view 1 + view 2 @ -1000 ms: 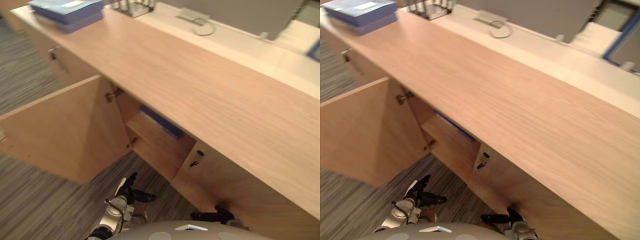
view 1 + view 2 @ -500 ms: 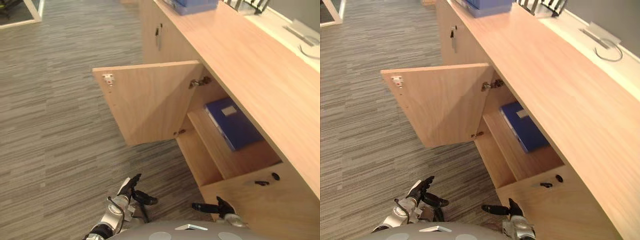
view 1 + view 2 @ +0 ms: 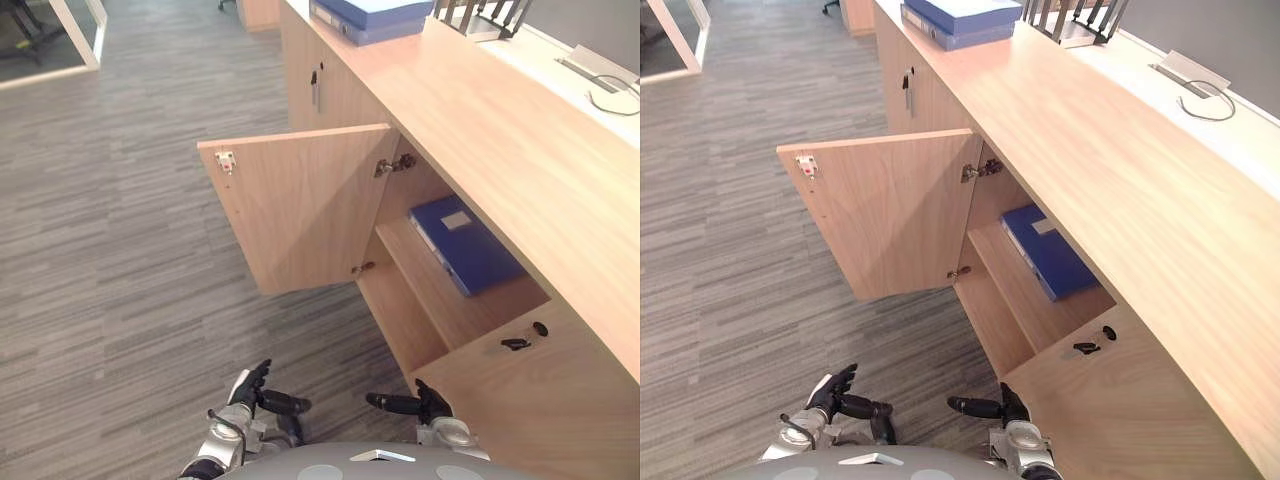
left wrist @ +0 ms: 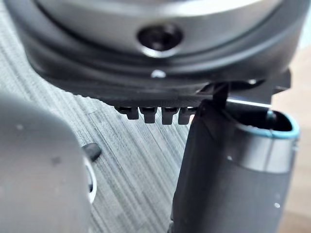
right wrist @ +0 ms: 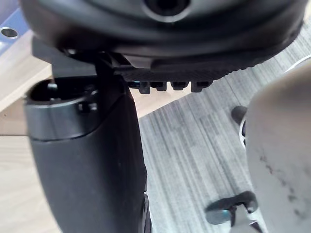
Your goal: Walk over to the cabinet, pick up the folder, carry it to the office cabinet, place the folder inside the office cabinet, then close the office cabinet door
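Note:
The blue folder [image 3: 465, 245] lies flat on the upper shelf inside the office cabinet [image 3: 400, 310], whose wooden door [image 3: 300, 200] stands wide open towards the carpet. My left hand [image 3: 255, 393] hangs low in front of me over the floor, short of the door, open and empty. My right hand [image 3: 408, 403] hangs beside it, just before the cabinet's lower front edge, open as well and holding nothing. Neither hand touches the door or the folder.
A closed door with a key [image 3: 520, 343] adjoins the open compartment on the right. Another closed door [image 3: 315, 88] stands further along. A stack of blue folders [image 3: 375, 15] and a wire rack [image 3: 480, 15] sit on the cabinet top. Striped grey carpet [image 3: 120, 260] spreads to the left.
The camera has swung from the cabinet top round to the open compartment, then shifted slightly. Both hands stay low and empty; the folder and door have not moved.

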`<state>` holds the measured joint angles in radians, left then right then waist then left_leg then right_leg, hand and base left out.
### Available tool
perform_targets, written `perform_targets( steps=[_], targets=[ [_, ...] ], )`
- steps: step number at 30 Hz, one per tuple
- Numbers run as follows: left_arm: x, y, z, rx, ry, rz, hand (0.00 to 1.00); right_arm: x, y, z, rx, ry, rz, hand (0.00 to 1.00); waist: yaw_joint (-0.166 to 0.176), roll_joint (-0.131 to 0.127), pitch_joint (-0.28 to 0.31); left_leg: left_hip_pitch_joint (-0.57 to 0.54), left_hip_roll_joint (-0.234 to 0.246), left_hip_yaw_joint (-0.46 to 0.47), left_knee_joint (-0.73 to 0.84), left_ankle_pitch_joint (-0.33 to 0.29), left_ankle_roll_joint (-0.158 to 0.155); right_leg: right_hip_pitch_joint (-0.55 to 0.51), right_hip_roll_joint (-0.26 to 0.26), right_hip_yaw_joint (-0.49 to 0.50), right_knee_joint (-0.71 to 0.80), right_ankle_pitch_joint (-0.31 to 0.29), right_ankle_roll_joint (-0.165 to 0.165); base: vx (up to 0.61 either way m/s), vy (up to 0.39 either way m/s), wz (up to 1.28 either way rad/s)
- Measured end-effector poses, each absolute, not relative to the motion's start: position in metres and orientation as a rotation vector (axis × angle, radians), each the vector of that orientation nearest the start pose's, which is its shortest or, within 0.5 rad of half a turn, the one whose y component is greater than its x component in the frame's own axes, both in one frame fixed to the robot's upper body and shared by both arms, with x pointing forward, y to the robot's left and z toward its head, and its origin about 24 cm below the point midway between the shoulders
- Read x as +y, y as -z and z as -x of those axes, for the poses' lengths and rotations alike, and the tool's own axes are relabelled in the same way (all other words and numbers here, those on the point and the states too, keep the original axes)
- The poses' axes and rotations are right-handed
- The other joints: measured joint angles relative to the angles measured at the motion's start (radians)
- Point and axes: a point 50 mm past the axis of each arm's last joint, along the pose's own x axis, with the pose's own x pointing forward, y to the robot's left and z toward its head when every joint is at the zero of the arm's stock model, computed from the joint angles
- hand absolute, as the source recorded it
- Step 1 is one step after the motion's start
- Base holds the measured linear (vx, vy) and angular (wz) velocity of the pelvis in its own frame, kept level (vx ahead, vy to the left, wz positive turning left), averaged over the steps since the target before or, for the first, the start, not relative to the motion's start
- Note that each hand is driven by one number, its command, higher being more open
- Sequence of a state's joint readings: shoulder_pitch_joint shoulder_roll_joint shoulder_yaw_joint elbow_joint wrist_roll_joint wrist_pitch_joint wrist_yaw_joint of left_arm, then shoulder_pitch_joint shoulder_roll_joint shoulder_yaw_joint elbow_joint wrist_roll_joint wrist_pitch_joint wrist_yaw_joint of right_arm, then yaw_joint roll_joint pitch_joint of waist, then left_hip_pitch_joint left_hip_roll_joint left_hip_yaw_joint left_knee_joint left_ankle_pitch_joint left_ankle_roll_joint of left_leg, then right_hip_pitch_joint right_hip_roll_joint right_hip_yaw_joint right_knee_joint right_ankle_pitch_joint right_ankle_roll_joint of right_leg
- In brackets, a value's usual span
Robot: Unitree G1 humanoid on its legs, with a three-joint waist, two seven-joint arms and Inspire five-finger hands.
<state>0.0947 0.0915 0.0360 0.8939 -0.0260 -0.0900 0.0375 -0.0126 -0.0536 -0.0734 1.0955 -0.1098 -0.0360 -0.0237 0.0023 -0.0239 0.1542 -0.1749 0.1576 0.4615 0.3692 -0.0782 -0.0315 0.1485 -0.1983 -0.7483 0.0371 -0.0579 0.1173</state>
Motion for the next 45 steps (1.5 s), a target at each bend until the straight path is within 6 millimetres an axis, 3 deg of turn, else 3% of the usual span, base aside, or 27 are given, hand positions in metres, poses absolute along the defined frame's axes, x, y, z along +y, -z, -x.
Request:
perform_targets(
  steps=[1, 3, 5, 6, 7, 8, 9, 10, 11, 12, 13, 15, 16, 19, 24, 26, 28, 31, 34, 41, 45],
  targets=[
    [0.204, 0.136, -0.127, 0.846, -0.275, 0.050, 1.00, -0.179, 0.156, -0.128, 1.040, 0.039, 0.138, 1.00, 0.006, 0.002, 0.019, -0.070, 0.062, -0.018, 0.189, -0.003, -0.011, 0.019, 0.016, 0.011, -0.012, 0.001, -0.002, -0.06, -0.058, -0.25],
    [0.215, 0.132, -0.118, 0.801, -0.463, 0.204, 1.00, -0.184, 0.156, -0.126, 1.043, 0.025, 0.174, 1.00, 0.028, 0.023, 0.031, -0.098, 0.096, -0.067, 0.309, 0.007, -0.027, 0.055, 0.031, 0.029, -0.038, 0.006, -0.004, -0.05, -0.025, -0.33],
    [0.228, 0.122, -0.117, 0.718, -0.612, 0.305, 1.00, -0.184, 0.155, -0.126, 1.029, 0.009, 0.191, 1.00, 0.032, 0.002, 0.023, -0.105, 0.075, -0.089, 0.320, 0.025, -0.030, 0.065, 0.017, 0.055, -0.062, 0.014, -0.006, 0.02, 0.007, -0.21],
    [0.233, 0.116, -0.119, 0.672, -0.647, 0.334, 1.00, -0.183, 0.154, -0.127, 1.021, -0.001, 0.200, 1.00, 0.037, -0.002, 0.028, -0.118, 0.067, -0.112, 0.314, -0.010, -0.009, 0.057, 0.010, 0.066, -0.061, 0.020, -0.007, 0.06, 0.050, -0.30],
    [0.238, 0.108, -0.122, 0.611, -0.684, 0.365, 1.00, -0.184, 0.153, -0.130, 1.012, -0.004, 0.205, 1.00, 0.042, 0.004, 0.027, -0.115, 0.058, -0.164, 0.228, -0.051, -0.017, 0.040, 0.007, 0.093, -0.059, 0.027, -0.014, 0.08, 0.086, -0.34],
    [0.240, 0.103, -0.124, 0.578, -0.699, 0.374, 1.00, -0.185, 0.153, -0.130, 1.011, -0.002, 0.206, 1.00, 0.042, 0.008, 0.025, -0.112, 0.052, -0.203, 0.161, -0.054, -0.022, 0.033, 0.005, 0.102, -0.056, 0.031, -0.012, 0.12, 0.157, -0.31],
    [0.244, 0.096, -0.128, 0.521, -0.725, 0.388, 1.00, -0.189, 0.152, -0.131, 1.009, 0.000, 0.214, 1.00, 0.037, 0.016, 0.025, -0.095, 0.038, -0.273, -0.003, -0.035, -0.045, 0.028, -0.008, 0.114, -0.050, 0.036, -0.002, 0.16, 0.234, -0.28],
    [0.248, 0.091, -0.130, 0.483, -0.746, 0.399, 1.00, -0.193, 0.151, -0.131, 1.009, 0.002, 0.224, 1.00, 0.034, 0.021, 0.024, -0.064, 0.028, -0.319, -0.164, 0.031, -0.073, 0.033, -0.029, 0.129, -0.045, 0.040, 0.022, 0.18, 0.254, -0.30],
    [0.249, 0.090, -0.130, 0.471, -0.760, 0.407, 1.00, -0.195, 0.151, -0.131, 1.010, 0.002, 0.230, 1.00, 0.032, 0.026, 0.022, -0.046, 0.025, -0.324, -0.209, 0.093, -0.089, 0.041, -0.042, 0.137, -0.044, 0.045, 0.039, 0.23, 0.280, -0.33],
    [0.254, 0.088, -0.131, 0.450, -0.783, 0.411, 1.00, -0.197, 0.151, -0.131, 1.010, -0.002, 0.256, 1.00, 0.024, 0.016, 0.017, -0.012, -0.010, -0.292, -0.233, 0.157, -0.066, 0.050, -0.073, 0.150, -0.057, 0.061, 0.071, 0.23, 0.239, -0.30],
    [0.262, 0.081, -0.137, 0.406, -0.809, 0.420, 1.00, -0.193, 0.150, -0.134, 0.997, -0.020, 0.257, 1.00, 0.020, -0.002, 0.013, -0.020, -0.028, -0.268, -0.208, 0.133, -0.057, 0.035, -0.090, 0.177, -0.059, 0.069, 0.060, 0.22, 0.213, -0.34],
    [0.270, 0.072, -0.141, 0.362, -0.826, 0.413, 1.00, -0.189, 0.149, -0.138, 0.987, -0.037, 0.249, 1.00, 0.024, -0.009, 0.012, -0.057, -0.037, -0.264, -0.101, 0.072, -0.048, 0.024, -0.102, 0.195, -0.060, 0.089, 0.051, 0.16, 0.146, -0.40],
    [0.274, 0.066, -0.145, 0.332, -0.816, 0.397, 1.00, -0.187, 0.148, -0.142, 0.978, -0.046, 0.249, 1.00, 0.026, -0.008, 0.011, -0.067, -0.050, -0.312, -0.034, 0.034, -0.051, 0.032, -0.117, 0.227, -0.065, 0.096, 0.060, 0.15, 0.178, -0.50],
    [0.286, 0.046, -0.158, 0.245, -0.791, 0.361, 1.00, -0.186, 0.145, -0.148, 0.950, -0.078, 0.280, 1.00, 0.026, 0.013, -0.005, -0.057, -0.059, -0.288, 0.010, -0.015, -0.046, 0.028, -0.145, 0.283, -0.086, 0.119, 0.067, 0.07, 0.144, -0.51],
    [0.317, 0.008, -0.189, 0.101, -0.761, 0.276, 1.00, -0.174, 0.147, -0.144, 0.957, -0.182, 0.309, 1.00, 0.030, 0.009, -0.039, -0.003, -0.066, -0.233, -0.088, -0.006, -0.051, -0.043, -0.165, 0.369, -0.106, 0.148, 0.069, -0.03, 0.071, -0.65],
    [0.325, -0.012, -0.207, 0.033, -0.725, 0.245, 1.00, -0.169, 0.152, -0.129, 0.995, -0.216, 0.310, 1.00, 0.023, -0.008, -0.066, 0.046, -0.078, -0.216, -0.175, 0.016, -0.071, -0.051, -0.169, 0.378, -0.121, 0.146, 0.063, -0.06, 0.000, -0.36],
    [0.330, -0.026, -0.223, 0.001, -0.661, 0.201, 1.00, -0.168, 0.152, -0.127, 0.991, -0.239, 0.323, 1.00, 0.020, -0.017, -0.086, 0.074, -0.084, -0.225, -0.245, 0.038, -0.087, -0.070, -0.164, 0.384, -0.121, 0.144, 0.062, -0.05, -0.019, -0.34],
    [0.324, -0.048, -0.257, -0.034, -0.516, 0.157, 1.00, -0.168, 0.152, -0.124, 0.996, -0.260, 0.323, 1.00, 0.016, -0.015, -0.104, 0.107, -0.077, -0.266, -0.333, 0.084, -0.096, -0.079, -0.134, 0.380, -0.121, 0.142, 0.062, -0.02, -0.056, -0.14],
    [0.328, -0.050, -0.264, -0.029, -0.508, 0.197, 1.00, -0.172, 0.152, -0.120, 0.994, -0.264, 0.330, 1.00, 0.011, -0.003, -0.109, 0.115, -0.063, -0.292, -0.387, 0.135, -0.093, -0.080, -0.110, 0.364, -0.118, 0.144, 0.083, 0.04, -0.080, 0.20],
    [0.313, -0.050, -0.270, -0.003, -0.391, 0.182, 1.00, -0.175, 0.155, -0.114, 1.022, -0.274, 0.332, 1.00, 0.039, -0.013, -0.116, 0.124, -0.072, -0.311, -0.393, 0.151, -0.084, -0.051, -0.116, 0.340, -0.115, 0.144, 0.088, 0.04, -0.004, 0.14],
    [0.294, -0.039, -0.255, 0.029, -0.302, 0.217, 1.00, -0.176, 0.157, -0.109, 1.049, -0.268, 0.328, 1.00, 0.055, -0.021, -0.118, 0.133, -0.080, -0.318, -0.392, 0.153, -0.082, -0.037, -0.126, 0.339, -0.107, 0.140, 0.095, -0.06, 0.019, 0.09]
  ],
)
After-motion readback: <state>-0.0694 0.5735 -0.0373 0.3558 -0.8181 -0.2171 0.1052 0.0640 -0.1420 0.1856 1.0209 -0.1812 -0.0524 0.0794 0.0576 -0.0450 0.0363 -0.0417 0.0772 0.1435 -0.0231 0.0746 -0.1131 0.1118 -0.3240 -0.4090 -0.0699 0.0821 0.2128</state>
